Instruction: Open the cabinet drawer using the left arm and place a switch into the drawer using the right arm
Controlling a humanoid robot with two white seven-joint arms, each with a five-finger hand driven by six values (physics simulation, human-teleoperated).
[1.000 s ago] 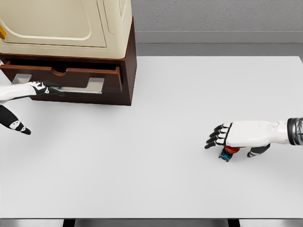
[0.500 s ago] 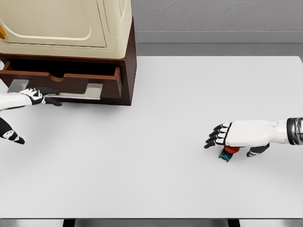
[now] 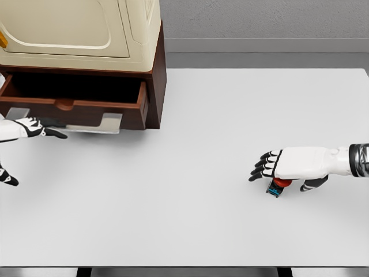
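Two hands show, one at each side of the frame, with a wide bare stretch of the white table [image 3: 190,133] between them and open room down to its front edge at the bottom. At the upper left stands one dark wooden cabinet [image 3: 154,75] under a cream housing [image 3: 75,29], its single drawer [image 3: 75,107] pulled out with the dark inside showing. The left hand [image 3: 26,128] at the left edge has its fingers stretched out at the drawer's metal handle [image 3: 86,126], the thumb wide apart. At the lower right, the right hand [image 3: 282,166] lies palm down with fingers extended and loose, over one switch [image 3: 278,186], red-topped on a blue base; whether it grips the switch cannot be told.
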